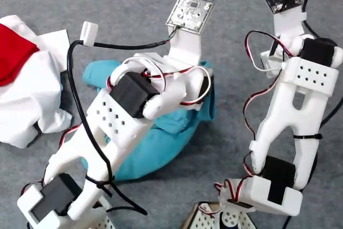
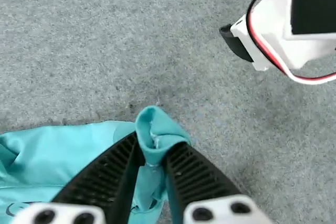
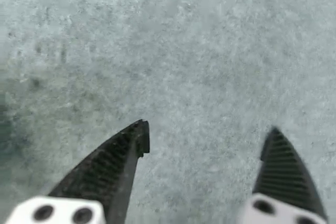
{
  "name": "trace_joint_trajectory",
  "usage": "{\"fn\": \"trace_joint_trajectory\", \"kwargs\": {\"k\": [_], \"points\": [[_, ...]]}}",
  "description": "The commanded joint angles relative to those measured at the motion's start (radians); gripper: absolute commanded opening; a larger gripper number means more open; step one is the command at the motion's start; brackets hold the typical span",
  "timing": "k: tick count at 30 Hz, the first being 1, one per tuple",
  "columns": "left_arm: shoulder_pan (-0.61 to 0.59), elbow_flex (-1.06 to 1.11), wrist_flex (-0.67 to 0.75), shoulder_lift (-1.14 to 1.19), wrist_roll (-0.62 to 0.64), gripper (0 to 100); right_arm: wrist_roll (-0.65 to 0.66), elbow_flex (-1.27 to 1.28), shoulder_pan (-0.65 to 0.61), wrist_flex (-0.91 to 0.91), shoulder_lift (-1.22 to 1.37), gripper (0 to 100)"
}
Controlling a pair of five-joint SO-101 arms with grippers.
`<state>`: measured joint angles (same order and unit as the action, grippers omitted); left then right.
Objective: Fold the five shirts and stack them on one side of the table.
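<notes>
High cam: fixed, off to one side, looking down over grey surface (image 1: 236,36). L wrist cam: close behind left gripper (image 2: 153,145), facing down at surface; teal shirt (image 2: 47,156) shared w/ high view. R wrist cam: close behind right gripper (image 3: 208,128), facing surface.

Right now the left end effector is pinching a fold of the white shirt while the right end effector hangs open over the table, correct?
Not quite: the left wrist view shows the left end effector pinching a fold of the teal shirt; the white shirt lies apart, ungripped. The right end effector does hang open over the table.
</notes>
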<state>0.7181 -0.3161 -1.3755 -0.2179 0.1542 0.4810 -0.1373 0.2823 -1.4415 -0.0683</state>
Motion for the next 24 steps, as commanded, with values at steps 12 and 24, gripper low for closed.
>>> {"fn": "trace_joint_trajectory", "kwargs": {"k": [12, 24], "points": [[-0.020, 0.377, 0.249, -0.004, 0.100, 28, 0.009, -0.004, -0.010, -0.117, -0.047, 14.1], [0.043, 0.738, 0.477, 0.228, 0.110, 28, 0.037, 0.031, -0.012, -0.140, -0.045, 14.1]]}}
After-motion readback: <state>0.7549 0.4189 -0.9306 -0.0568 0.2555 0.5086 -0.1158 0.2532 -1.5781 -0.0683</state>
